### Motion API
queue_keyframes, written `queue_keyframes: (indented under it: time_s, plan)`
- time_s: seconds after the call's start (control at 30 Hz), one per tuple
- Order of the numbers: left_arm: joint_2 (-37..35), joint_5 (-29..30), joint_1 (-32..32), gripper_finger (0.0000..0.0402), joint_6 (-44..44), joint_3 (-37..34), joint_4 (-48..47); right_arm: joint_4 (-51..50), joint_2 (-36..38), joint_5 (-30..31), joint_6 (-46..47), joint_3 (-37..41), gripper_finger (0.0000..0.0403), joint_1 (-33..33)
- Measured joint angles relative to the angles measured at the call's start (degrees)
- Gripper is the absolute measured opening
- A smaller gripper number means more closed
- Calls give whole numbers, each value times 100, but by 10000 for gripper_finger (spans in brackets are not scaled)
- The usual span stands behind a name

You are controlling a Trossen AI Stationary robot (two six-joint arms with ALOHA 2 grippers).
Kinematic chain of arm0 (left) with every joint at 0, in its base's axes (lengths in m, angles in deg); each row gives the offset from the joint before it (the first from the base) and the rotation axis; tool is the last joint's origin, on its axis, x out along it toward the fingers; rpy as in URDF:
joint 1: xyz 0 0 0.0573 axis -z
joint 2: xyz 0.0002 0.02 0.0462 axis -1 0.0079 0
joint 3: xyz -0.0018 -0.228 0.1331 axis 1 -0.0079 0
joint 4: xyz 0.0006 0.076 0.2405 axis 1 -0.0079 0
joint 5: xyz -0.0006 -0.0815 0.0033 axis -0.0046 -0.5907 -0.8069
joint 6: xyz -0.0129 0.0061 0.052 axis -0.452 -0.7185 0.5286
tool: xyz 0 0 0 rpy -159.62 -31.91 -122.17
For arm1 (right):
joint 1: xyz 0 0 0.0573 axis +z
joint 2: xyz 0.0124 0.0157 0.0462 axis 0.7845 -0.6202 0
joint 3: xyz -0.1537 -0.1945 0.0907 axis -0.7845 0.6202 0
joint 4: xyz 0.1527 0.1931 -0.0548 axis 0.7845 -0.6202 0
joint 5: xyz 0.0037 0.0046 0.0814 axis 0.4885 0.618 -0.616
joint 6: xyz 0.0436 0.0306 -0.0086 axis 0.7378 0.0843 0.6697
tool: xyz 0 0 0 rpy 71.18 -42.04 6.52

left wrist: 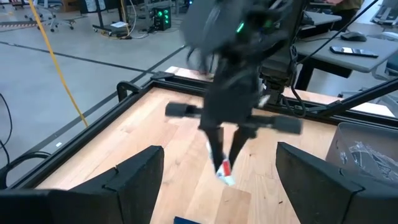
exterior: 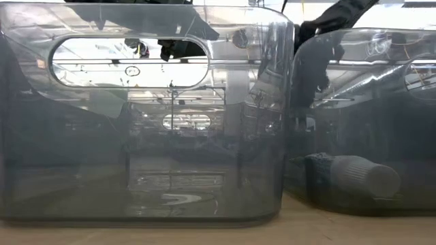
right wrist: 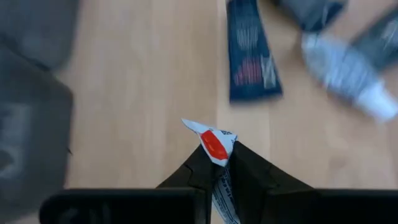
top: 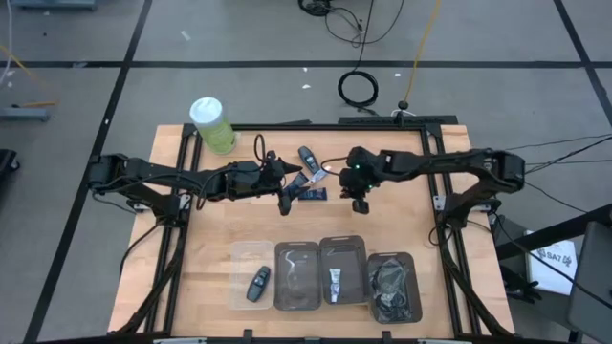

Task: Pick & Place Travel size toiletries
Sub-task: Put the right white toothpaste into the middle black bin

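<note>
- High view: right gripper [top: 360, 203] hangs over mid-table beside the navy sachet [top: 311, 194]; left gripper [top: 285, 204] is close by, its grip unreadable here.
- Left wrist view: left fingers [left wrist: 134, 180] are spread wide and empty; the right gripper pinches a white sachet [left wrist: 225, 170] hanging lengthwise downward.
- Right wrist view: its red-marked tip juts past the closed fingers [right wrist: 249, 171].

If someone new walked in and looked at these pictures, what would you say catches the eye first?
Most striking is the right hand above the middle of the table, pinching a small white sachet with a red mark. The left hand sits open just opposite it, near a dark navy sachet lying flat on the wood. A row of clear bins lines the near edge, and a green canister stands at the far left corner.
</note>
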Motion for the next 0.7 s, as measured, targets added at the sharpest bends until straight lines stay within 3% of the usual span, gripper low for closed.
queue_keyframes:
  time_s: [0.37, 0.7]
  plan:
    - [0, -2, -2, 298, -7, 0, -9, 1235, 637, -981, 332, 233, 27, 977]
    - [0, -2, 0, 299, -4, 0, -41, 1563, 628, -1034, 504, 233, 26, 2014]
